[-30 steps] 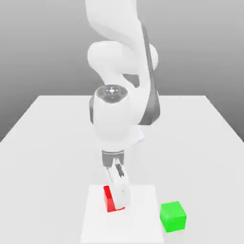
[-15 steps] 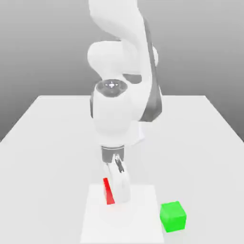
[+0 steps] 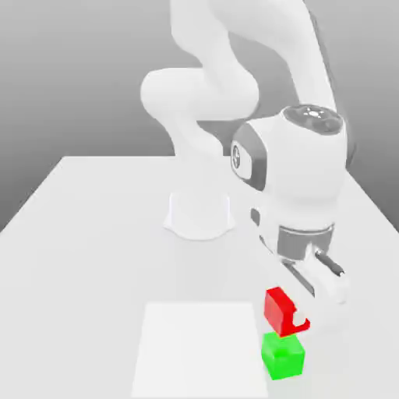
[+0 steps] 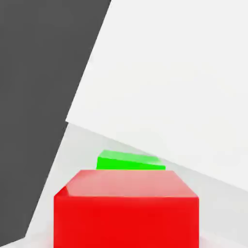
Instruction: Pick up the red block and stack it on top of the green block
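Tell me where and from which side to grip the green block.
Grip the green block across two opposite vertical faces, coming straight down from above. It is a plain cube lying flat on the table; the held red block hangs just over it and must clear first.

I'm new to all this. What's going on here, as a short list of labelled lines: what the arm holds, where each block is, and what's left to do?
arm: one white robot arm on a white table
gripper: shut on the red block
red block: held in the air, tilted, just above the green block
green block: on the table, at the near edge, to the exterior view's right of a paler square patch
contact between blocks: cannot tell; they look very close
left to do: lower the red block onto the green one and let go
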You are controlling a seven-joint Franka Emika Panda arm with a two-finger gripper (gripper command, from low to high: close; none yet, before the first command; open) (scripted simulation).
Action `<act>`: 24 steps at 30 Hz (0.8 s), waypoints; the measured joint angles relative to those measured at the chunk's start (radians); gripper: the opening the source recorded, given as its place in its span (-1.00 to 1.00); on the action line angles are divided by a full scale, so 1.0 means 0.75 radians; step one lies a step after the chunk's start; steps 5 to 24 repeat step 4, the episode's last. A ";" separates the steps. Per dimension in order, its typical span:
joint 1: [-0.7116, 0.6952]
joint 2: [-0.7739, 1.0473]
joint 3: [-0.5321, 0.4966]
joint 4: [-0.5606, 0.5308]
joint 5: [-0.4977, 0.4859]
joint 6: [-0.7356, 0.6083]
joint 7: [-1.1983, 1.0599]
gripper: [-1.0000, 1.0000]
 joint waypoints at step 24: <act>0.013 0.031 -0.017 0.002 -0.025 0.026 0.018 1.00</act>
